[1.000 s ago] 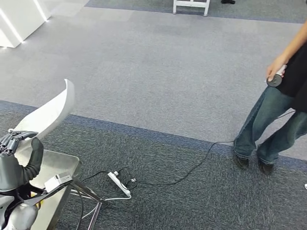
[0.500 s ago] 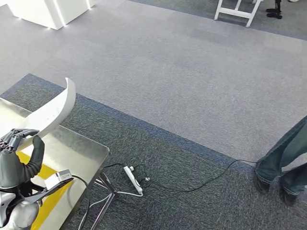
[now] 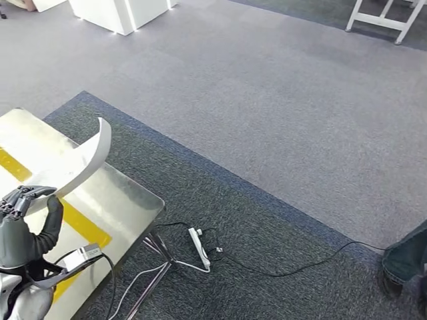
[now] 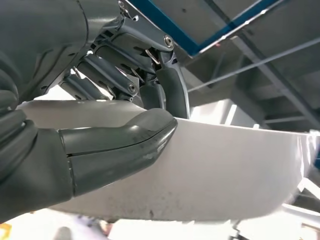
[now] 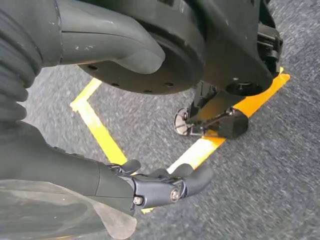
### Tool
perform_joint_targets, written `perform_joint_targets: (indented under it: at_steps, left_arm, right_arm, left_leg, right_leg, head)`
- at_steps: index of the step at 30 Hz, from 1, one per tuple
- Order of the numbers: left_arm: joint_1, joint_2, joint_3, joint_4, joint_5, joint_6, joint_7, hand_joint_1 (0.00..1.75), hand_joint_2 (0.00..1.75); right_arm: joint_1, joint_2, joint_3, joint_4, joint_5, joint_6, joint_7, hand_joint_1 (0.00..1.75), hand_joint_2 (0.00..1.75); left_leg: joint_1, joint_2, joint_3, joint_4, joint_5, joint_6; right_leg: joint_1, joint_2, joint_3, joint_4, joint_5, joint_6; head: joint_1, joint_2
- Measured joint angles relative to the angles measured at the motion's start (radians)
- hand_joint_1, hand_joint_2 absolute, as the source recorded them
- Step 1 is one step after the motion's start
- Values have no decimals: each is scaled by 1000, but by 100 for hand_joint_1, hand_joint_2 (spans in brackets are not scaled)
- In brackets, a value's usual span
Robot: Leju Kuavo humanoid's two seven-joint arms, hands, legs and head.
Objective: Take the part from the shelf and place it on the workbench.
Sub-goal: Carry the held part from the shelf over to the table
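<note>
The left hand (image 3: pixel 23 223) is closed tight on the white part (image 3: pixel 75 167). In the left wrist view the thick grey thumb (image 4: pixel 117 145) presses flat on one face of the part (image 4: pixel 211 175), and the dark fingers (image 4: pixel 166 90) wrap over its far edge. The part is a long, curved white strip. One end sits in the hand and the other end curls up in the air. It is held above the workbench (image 3: pixel 121 207) and does not touch the top.

The right hand (image 5: pixel 158 187) hangs down over the floor. Its fingers are a little bent and spread apart, and it holds nothing.

The workbench has a shiny metal top with a yellow stripe (image 3: pixel 81 223) running across it. Thin metal legs stick out under its right corner. A small white box (image 3: pixel 81 255) sits on the left arm near the wrist.

On the dark carpet (image 3: pixel 261 220) just beside the workbench legs lies a white power strip (image 3: pixel 200 248). A black cable (image 3: pixel 292 267) runs from it to the right. A person's leg in blue jeans (image 3: pixel 407 257) shows at the right edge. No words can be read anywhere.
</note>
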Motion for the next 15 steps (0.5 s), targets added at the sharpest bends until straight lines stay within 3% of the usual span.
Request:
perform_joint_targets:
  at_steps: [2, 3, 4, 5, 7, 8, 10, 11, 13, 15]
  left_arm:
    - [7, 1, 2, 1, 3, 0, -5, 175, 175]
    - [10, 2, 3, 2, 4, 0, -6, 175, 175]
    - [13, 3, 3, 2, 4, 0, -3, 175, 175]
    - [13, 4, 3, 3, 4, 0, 0, 175, 175]
    - [13, 6, 4, 3, 3, 0, 3, 175, 175]
    - [13, 6, 4, 3, 3, 0, 4, 175, 175]
    - [17, 6, 7, 3, 3, 0, 5, 175, 175]
    - [20, 7, 9, 2, 3, 0, 4, 175, 175]
    - [22, 6, 11, 1, 3, 0, 3, 175, 175]
    - [21, 6, 12, 0, 3, 1, 2, 175, 175]
  right_arm:
    - [3, 2, 4, 1, 4, 1, -12, 0, 175]
    - [4, 3, 6, 2, 6, 1, -19, 0, 175]
    - [5, 4, 7, 2, 8, 1, -24, 0, 175]
    - [4, 4, 8, 2, 8, 1, -26, 0, 175]
    - [2, 5, 10, 2, 9, 1, -29, 0, 175]
    - [2, 6, 12, 2, 9, 1, -30, 0, 175]
    - [0, 7, 14, 2, 9, 1, -33, 0, 175]
    - [0, 7, 15, 2, 9, 1, -33, 0, 175]
    - [-2, 8, 18, 3, 9, 1, -35, 0, 175]
    - [-1, 8, 20, 4, 8, 1, -38, 0, 175]
  left_leg:
    - [0, 58, -69, 151, -64, -12]
    - [0, 91, -92, 205, -82, -15]
    - [1, 100, -89, 207, -70, -15]
    - [-1, 117, -52, 133, -35, -11]
    - [-11, 162, 11, 11, 3, 0]
    - [-16, 176, 23, -16, 5, 5]
    - [-19, 163, 21, -23, 3, 15]
    - [-17, 151, 22, -26, 5, 20]
    - [-10, 129, 24, -34, 10, 31]
    - [-6, 108, 23, -35, 12, 37]
  right_leg:
    - [2, -57, 5, -5, -2, -15]
    - [3, -88, 9, -7, -4, -21]
    - [5, -112, 13, -7, -8, -22]
    - [6, -124, 17, -7, -11, -20]
    - [12, -146, 25, -6, -18, -14]
    - [15, -156, 26, -6, -21, -10]
    - [17, -179, 30, -7, -25, -1]
    - [16, -175, 30, -5, -30, 5]
    - [12, -126, 9, 42, -62, 17]
    - [7, -68, -57, 171, -123, 24]
  head:
    - [-8, 0]
    - [-12, 0]
    - [-12, 0]
    - [-12, 0]
    - [-12, 0]
    - [-12, 0]
    - [-12, 0]
    - [-12, 0]
    - [-6, 0]
    - [1, 0]
